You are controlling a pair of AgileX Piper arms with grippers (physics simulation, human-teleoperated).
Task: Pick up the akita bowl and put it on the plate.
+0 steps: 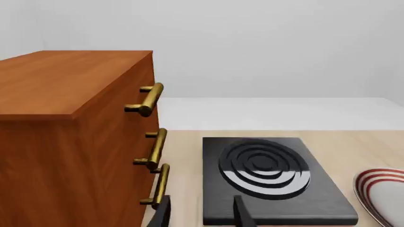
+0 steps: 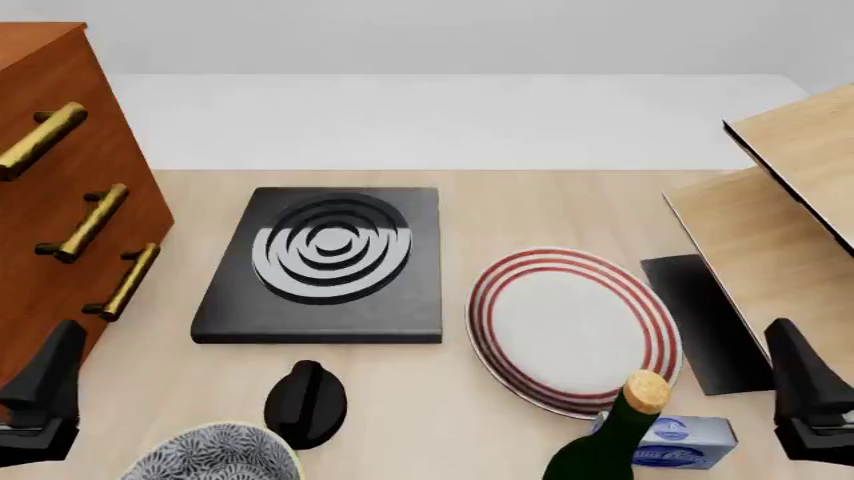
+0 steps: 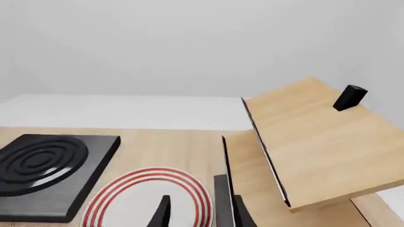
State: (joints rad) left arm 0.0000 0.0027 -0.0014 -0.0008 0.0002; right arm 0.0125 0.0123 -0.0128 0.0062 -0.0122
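Patterned akita bowl (image 2: 214,455) resting apart from glossy red-ringed plate (image 2: 574,328) at 2 o'clock.
Left pincer (image 1: 200,213), right pincer (image 3: 199,212): parted, empty.

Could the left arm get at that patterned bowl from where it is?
Probably yes. The akita bowl sits at the near edge, just right of the left gripper, with nothing between them; the black knob stands on its far side.
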